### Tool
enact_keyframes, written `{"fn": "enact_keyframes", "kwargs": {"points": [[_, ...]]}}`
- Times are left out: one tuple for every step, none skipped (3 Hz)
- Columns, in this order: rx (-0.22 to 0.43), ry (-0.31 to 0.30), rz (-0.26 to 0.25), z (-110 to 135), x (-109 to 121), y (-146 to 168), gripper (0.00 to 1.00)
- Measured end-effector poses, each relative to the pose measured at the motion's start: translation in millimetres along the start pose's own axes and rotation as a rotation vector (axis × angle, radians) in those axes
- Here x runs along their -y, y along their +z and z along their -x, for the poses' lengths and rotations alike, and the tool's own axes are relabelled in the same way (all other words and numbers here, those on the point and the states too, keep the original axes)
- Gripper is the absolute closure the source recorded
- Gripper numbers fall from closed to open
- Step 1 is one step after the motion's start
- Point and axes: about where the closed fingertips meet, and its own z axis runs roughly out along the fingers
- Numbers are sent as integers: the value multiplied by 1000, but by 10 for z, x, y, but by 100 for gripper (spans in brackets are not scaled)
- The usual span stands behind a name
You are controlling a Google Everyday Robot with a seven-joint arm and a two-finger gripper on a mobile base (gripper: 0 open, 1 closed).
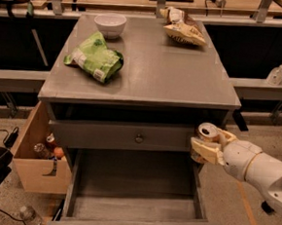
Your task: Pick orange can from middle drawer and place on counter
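The cream two-finger gripper [208, 147], just right of the pulled-out wide grey wooden middle drawer [133, 209], clasps the small cylindrical orange can [208, 131]. Its fingers hide most of the can's body, leaving only the silver top and lower part showing. The white robot arm [258, 167] is cut off by the right edge. Items inside the tan cardboard box [36, 173] are too small to identify.
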Motion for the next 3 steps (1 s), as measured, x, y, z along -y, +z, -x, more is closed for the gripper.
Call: {"fn": "enact_keyframes", "kwargs": {"points": [[7,-8,-56,276,147,-81,100],[10,-30,-127,760,376,-303,100],[33,-77,-176,1275,645,-552,100]]}}
